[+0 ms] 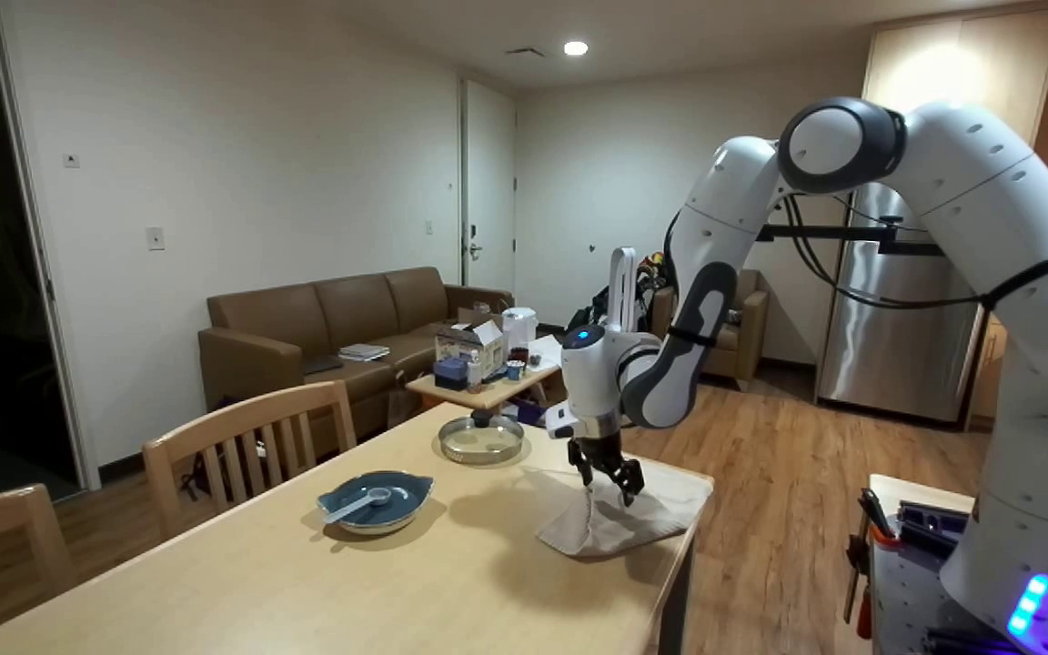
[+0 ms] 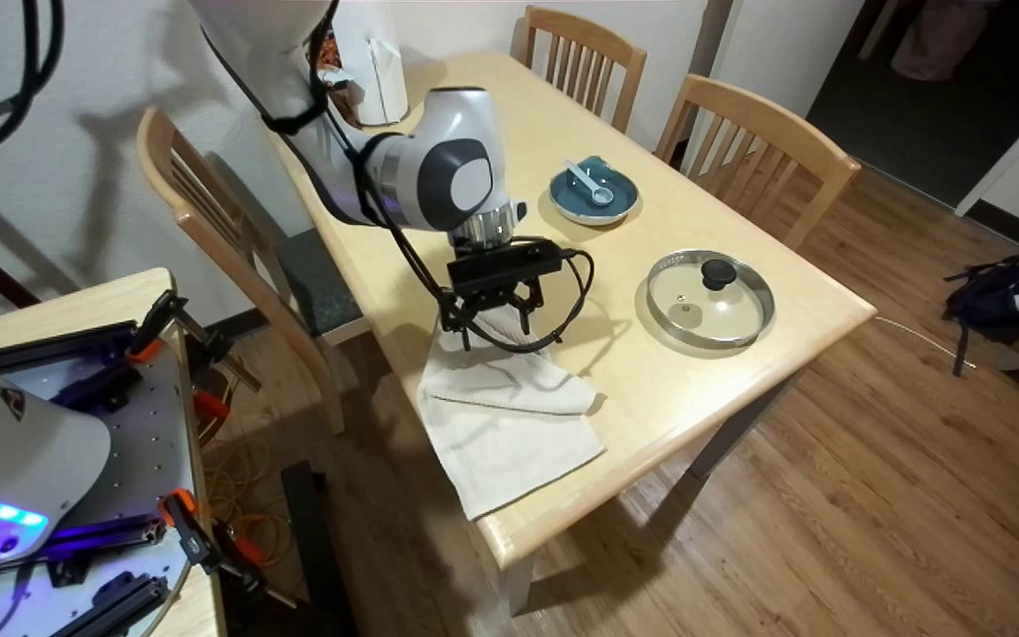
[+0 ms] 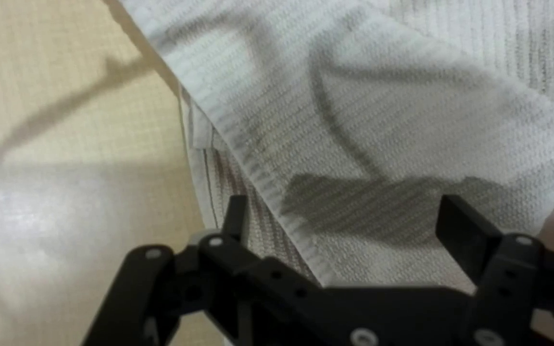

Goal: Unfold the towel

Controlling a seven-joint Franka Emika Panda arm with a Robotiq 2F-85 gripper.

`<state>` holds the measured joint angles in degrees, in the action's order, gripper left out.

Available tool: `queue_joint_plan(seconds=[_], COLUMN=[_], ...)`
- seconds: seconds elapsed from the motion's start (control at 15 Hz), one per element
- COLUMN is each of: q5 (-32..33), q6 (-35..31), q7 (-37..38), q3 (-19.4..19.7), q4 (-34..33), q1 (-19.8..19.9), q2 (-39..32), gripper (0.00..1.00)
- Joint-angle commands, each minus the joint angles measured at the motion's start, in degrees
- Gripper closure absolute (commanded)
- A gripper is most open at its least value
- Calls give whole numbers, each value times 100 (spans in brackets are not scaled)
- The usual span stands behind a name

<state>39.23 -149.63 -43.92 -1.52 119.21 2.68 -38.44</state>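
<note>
Your Robotiq gripper (image 3: 344, 207) hangs with its fingers (image 3: 235, 218) apart, clamped on nothing, over the ribbed off-white towel (image 2: 509, 456) at a corner of the wooden table (image 1: 351, 573), presumably placed so you can pinch the folded-over flap (image 3: 378, 129) (whether the fingers touch it, you can't tell).

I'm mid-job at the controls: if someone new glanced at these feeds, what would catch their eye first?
Probably the big white arm arching across an exterior view, its open black pincer hanging over the towel, which lies partly folded near one corner of the table. Next, the blue dish with a pale scoop in it and the black-knobbed glass lid, both apart from the towel on the same table.
</note>
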Motion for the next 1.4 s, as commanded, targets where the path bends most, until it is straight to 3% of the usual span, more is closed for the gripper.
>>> queue_joint_plan(seconds=[0.0,0.13,0.4,0.47,0.53,1.2,1.27,1.33], q5=[183,766,1384,1428,1241,1313,1308,1301], q6=[-218,-625,-1223,-1282,-1041,-1060,-1052,-1027], q7=[-125,-221,-691,-886,-500,-1080,-1106,-1159], q3=[63,203,73,9,65,-3,-6,-21], q4=[-19,-106,-233,-258,-159,-240,-247,-245], q1=[-62,-203,-40,24,-103,-12,-13,-8], q2=[-31,-110,-269,-310,-180,-431,-447,-452], gripper=[0,0,0,0,0,0,25,26])
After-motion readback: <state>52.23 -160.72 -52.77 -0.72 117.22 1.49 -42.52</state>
